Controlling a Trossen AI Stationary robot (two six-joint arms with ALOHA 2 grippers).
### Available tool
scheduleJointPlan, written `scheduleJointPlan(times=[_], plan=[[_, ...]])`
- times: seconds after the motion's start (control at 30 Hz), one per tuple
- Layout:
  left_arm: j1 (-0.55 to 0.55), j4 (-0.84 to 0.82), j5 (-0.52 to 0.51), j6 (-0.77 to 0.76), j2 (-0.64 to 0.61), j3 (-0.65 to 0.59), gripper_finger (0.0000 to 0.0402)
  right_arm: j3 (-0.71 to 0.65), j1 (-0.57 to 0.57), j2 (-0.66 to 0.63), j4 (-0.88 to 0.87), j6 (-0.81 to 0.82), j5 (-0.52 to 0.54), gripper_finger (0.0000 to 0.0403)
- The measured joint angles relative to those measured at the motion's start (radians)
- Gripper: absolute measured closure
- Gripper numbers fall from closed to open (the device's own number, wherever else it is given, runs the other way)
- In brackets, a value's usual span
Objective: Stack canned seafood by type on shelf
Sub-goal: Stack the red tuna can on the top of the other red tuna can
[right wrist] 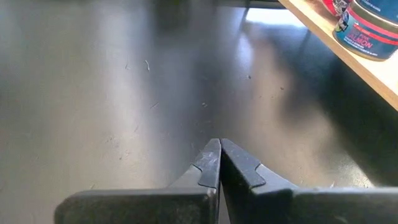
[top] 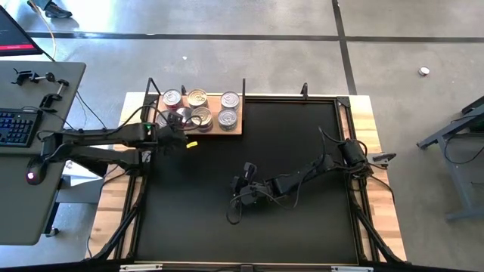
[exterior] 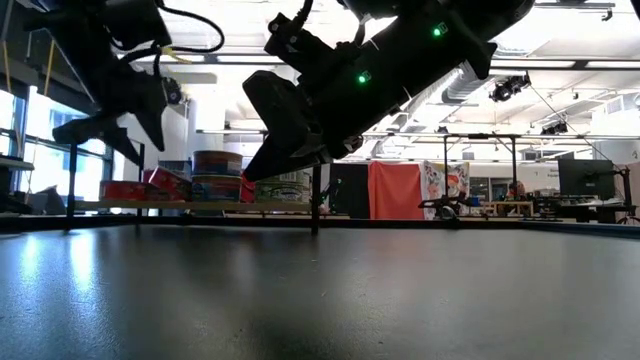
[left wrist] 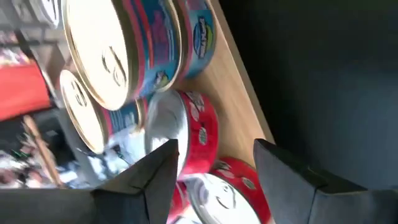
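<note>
Two parted fingers of the left gripper (left wrist: 211,165) straddle a red-sided tin (left wrist: 189,134) on the wooden shelf (left wrist: 239,109); right gripper (right wrist: 219,163) closed, empty.

Grey floor (top: 249,19) with dark seams, side desk (top: 38,162) with keyboard (top: 17,127), orange curtain (exterior: 395,190), bright windows (exterior: 20,140)
</note>
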Motion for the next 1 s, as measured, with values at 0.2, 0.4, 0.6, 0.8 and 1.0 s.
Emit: scheduleJointPlan(times=[0.2,0.4,0.6,0.8,1.0], plan=[[0.005,0.147,-0.016,0.208,0.034,-0.077,0.0199,0.0,0.0,0.0,0.0,-0.002,0.0,0.0402],[0.048,0.257,-0.076,0.247,0.057,-0.088,0.0187,0.0,0.0,0.0,-0.001,-0.004,0.0,0.0402],[0.115,0.242,-0.04,0.257,0.062,-0.088,0.0164,0.0,0.0,0.0,-0.001,-0.005,0.0,0.0402],[0.152,0.262,0.027,0.363,0.135,-0.088,0.0163,0.0,0.0,0.0,-0.001,-0.006,0.0,0.0402],[0.178,0.386,-0.104,0.386,0.239,-0.088,0.0163,0.0,0.0,0.0,-0.001,-0.006,0.0,0.0402]])
